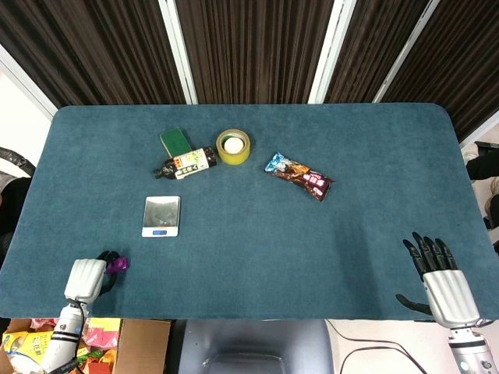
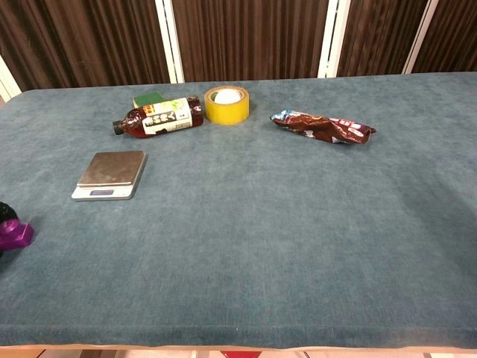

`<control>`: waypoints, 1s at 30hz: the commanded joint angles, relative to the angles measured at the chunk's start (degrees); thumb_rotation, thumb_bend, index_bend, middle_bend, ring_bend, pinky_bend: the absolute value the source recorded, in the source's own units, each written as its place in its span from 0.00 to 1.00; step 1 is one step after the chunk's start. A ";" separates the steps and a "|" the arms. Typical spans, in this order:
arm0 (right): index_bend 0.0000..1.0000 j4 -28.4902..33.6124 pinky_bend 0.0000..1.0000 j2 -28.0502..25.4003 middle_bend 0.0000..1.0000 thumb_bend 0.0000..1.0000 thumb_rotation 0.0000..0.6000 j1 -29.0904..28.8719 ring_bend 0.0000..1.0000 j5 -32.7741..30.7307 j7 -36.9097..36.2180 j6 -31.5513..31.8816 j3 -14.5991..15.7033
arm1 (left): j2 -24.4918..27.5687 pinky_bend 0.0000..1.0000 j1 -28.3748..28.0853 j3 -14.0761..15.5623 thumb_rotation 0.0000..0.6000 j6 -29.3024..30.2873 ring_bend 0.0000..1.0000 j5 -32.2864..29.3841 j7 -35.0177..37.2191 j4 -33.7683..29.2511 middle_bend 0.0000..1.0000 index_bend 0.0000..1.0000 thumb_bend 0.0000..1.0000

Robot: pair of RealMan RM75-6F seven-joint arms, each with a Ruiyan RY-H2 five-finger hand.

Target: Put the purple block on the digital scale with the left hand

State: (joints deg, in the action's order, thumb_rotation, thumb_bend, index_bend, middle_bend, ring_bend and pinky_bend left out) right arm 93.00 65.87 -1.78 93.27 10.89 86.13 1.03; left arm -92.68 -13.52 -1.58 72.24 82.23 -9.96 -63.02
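The purple block lies on the blue table cloth near the front left edge, and shows at the left border of the chest view. My left hand sits just left of it, back upward, with dark fingers curled over the block's far side and gripping it. One fingertip shows above the block in the chest view. The digital scale, silver-topped and bare, stands a short way behind the block. My right hand rests at the front right edge, fingers spread and holding nothing.
Behind the scale lie a dark drink bottle, a green sponge and a yellow tape roll. A snack packet lies right of centre. A cardboard box of items sits below the table's front left edge.
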 commanded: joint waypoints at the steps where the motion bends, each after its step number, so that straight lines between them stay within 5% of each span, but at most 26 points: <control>1: 0.00 -0.01 0.00 -0.01 0.00 0.15 1.00 0.01 0.00 0.01 0.00 0.02 0.02 | -1.19 1.00 0.07 -0.59 1.00 1.27 1.00 -0.09 -0.24 1.32 0.59 0.54 0.39; 11: 0.00 0.09 0.00 0.26 0.00 0.15 1.00 -0.24 0.00 -0.02 0.68 -0.55 0.11 | -0.89 1.00 -2.42 -4.43 1.00 4.06 1.00 0.53 1.41 -2.31 0.72 0.67 0.46; 18: 0.00 0.23 0.00 0.39 0.00 0.15 1.00 -0.56 0.00 -0.28 1.19 -1.22 0.08 | -0.58 1.00 -9.22 -13.45 1.00 -1.56 1.00 -6.60 -1.59 -8.66 0.71 0.67 0.45; 24: 0.00 0.14 0.00 0.18 0.00 0.15 1.00 -0.78 0.00 -0.72 1.10 -1.59 -0.10 | -3.55 1.00 -15.40 -17.80 1.00 -7.84 1.00 -13.82 -7.55 -6.54 0.70 0.67 0.45; 30: 0.00 0.19 0.00 -0.22 0.00 0.15 1.00 -0.78 0.00 -1.03 0.16 -1.57 -0.19 | -7.55 1.00 -19.26 -18.42 1.00 -10.52 1.00 -17.62 -11.15 -1.33 0.69 0.66 0.43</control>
State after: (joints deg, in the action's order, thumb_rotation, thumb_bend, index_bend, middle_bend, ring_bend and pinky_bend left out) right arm 93.20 65.69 -2.57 92.25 11.09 84.53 0.83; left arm -99.03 -31.63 -19.62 62.63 65.72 -20.23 -65.75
